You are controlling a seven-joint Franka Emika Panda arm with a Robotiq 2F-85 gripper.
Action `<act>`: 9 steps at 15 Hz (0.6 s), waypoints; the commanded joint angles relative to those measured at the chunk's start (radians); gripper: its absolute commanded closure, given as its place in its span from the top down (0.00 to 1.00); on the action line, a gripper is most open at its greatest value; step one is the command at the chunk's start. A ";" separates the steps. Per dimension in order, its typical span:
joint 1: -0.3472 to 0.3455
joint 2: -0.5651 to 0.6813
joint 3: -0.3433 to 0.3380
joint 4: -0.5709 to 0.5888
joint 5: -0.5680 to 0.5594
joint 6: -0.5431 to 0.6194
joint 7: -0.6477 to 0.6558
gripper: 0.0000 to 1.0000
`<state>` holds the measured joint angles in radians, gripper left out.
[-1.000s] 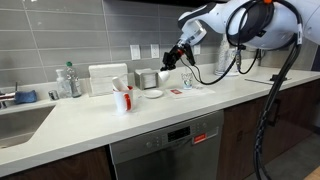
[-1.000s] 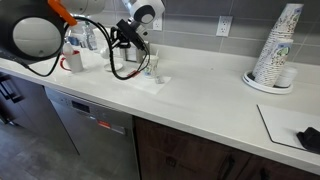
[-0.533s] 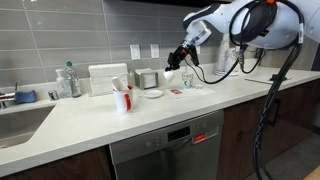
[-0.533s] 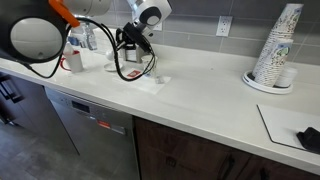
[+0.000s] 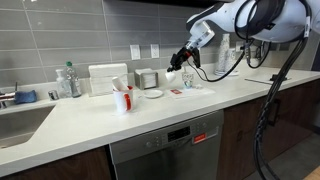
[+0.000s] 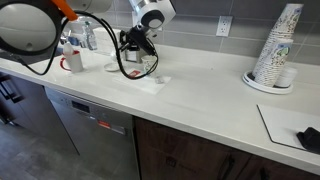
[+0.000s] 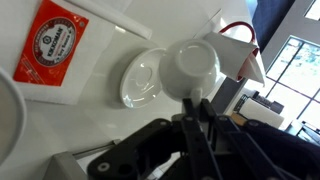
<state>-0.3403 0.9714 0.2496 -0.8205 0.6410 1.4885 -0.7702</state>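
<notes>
White cup (image 7: 192,65) hangs in the air above the bench (image 5: 150,115), pinched at its handle by the tool (image 7: 197,102). The tool's two fingers (image 7: 190,118) stand narrow, close together on the cup's handle. In the wrist view the cup overlaps the right rim of a white saucer (image 7: 140,82) that lies flat on the bench below it; cup and saucer are apart in height, not touching.

In an exterior view the tool (image 5: 179,65) is at the far side of the bench, near the tiled wall, with the cup (image 5: 172,73) just under it and the saucer (image 5: 153,94) lower and to the left. A red packet (image 5: 176,91) lies just right of the saucer, and a paper cup (image 5: 188,80) stands to the right of that. Nearer and to the left stands a red-trimmed white mug (image 5: 122,99) with utensils in it.

The red packet (image 7: 57,42) rests on a white sheet in the wrist view, left of the saucer.

In an exterior view the tool (image 6: 140,42) is at the left, well apart from a stack of paper cups (image 6: 277,45) at the far right.
</notes>
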 commanded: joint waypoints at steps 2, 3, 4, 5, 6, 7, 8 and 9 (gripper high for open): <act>-0.054 -0.159 0.028 -0.268 0.066 0.092 -0.189 0.07; -0.061 -0.182 0.029 -0.307 0.077 0.102 -0.226 0.07; -0.068 -0.208 0.028 -0.346 0.089 0.109 -0.256 0.07; -0.074 -0.232 0.026 -0.386 0.105 0.123 -0.285 0.07; -0.081 -0.258 0.025 -0.425 0.117 0.126 -0.313 0.07; -0.089 -0.281 0.025 -0.466 0.136 0.139 -0.341 0.07; -0.072 -0.311 -0.019 -0.500 0.186 0.136 -0.378 0.07; -0.074 -0.334 -0.029 -0.540 0.214 0.138 -0.409 0.06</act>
<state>-0.3992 0.7591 0.2563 -1.1694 0.7587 1.5862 -1.0666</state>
